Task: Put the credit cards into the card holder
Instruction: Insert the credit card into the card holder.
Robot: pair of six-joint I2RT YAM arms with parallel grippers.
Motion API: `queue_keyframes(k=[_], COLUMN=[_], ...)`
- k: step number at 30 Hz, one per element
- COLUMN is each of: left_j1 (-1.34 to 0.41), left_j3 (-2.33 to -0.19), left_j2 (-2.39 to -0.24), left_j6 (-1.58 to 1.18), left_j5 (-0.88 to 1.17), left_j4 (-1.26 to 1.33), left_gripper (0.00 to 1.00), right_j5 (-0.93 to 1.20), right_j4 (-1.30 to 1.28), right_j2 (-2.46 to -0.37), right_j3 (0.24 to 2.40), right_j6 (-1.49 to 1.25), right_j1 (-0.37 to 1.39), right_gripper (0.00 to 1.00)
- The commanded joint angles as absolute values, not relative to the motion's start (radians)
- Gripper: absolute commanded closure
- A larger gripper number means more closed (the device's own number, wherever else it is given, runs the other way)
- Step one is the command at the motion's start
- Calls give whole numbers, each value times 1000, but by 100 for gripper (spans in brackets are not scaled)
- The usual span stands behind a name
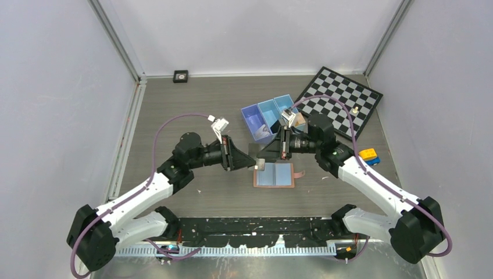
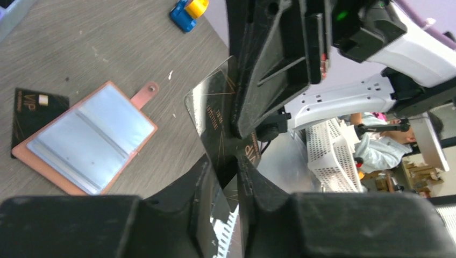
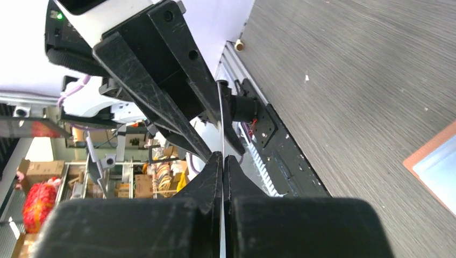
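Observation:
The card holder [image 1: 274, 174] [image 2: 88, 142] lies open and flat on the table, light blue lining up; one corner shows in the right wrist view [image 3: 438, 166]. Just above its left edge my two grippers meet tip to tip around one black credit card [image 1: 261, 164] [image 2: 215, 118]. My right gripper [image 1: 268, 156] [image 3: 222, 158] is shut on that card, seen edge-on [image 3: 221, 118]. My left gripper [image 1: 253, 161] [image 2: 225, 161] has its jaws slightly apart, with the card slanting loosely between them. A second black credit card [image 2: 32, 110] lies on the table, partly under the holder.
A blue three-compartment bin [image 1: 267, 116] stands behind the grippers. A chessboard [image 1: 340, 99] with a small piece on it lies at the back right. A yellow and blue block [image 1: 369, 156] [image 2: 188, 11] sits right of the right arm. A small black square [image 1: 181, 76] rests by the back wall.

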State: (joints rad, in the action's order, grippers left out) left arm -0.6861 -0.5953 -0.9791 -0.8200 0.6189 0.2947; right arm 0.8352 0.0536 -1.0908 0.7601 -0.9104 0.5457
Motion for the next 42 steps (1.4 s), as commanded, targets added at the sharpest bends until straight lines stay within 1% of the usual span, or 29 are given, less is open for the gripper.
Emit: queue_keyframes(k=[1, 2, 3, 4, 6, 9, 14, 23, 33, 42], left_j1=[-696, -696, -696, -696, -700, -729, -813, -845, -847, -848], left_j3=[-630, -636, -644, -651, -656, -639, -616, -668, -697, -754], left_j2=[-1019, -1028, -1041, -1055, -1091, -1142, -1281, -1500, -1544, -1594], left_j6=[-756, -736, -719, -704, -693, -715, -776, -795, -744, -705], left_j5=[577, 539, 499, 462, 415, 344, 281, 267, 198, 150], left_j4=[170, 113, 48, 10, -64, -55, 66, 127, 74, 14], left_gripper=[60, 53, 48, 45, 42, 40, 38, 36, 36, 39], right_j5=[692, 680, 683, 693, 699, 699, 705, 682, 644, 630], right_j4=[-143, -199, -231, -252, -309, -385, -423, -449, -377, -304], right_j2=[-1095, -1103, -1113, -1120, -1130, -1140, -1174, -1293, -1410, -1492], right_j3=[831, 841, 839, 833, 811, 775, 701, 658, 667, 701], right_j6=[-840, -814, -809, -808, -788, -753, -706, -595, -578, -561], right_j1=[523, 502, 477, 451, 402, 344, 270, 262, 263, 286], right_gripper=[99, 99, 99, 100, 99, 100, 100, 100, 99, 100])
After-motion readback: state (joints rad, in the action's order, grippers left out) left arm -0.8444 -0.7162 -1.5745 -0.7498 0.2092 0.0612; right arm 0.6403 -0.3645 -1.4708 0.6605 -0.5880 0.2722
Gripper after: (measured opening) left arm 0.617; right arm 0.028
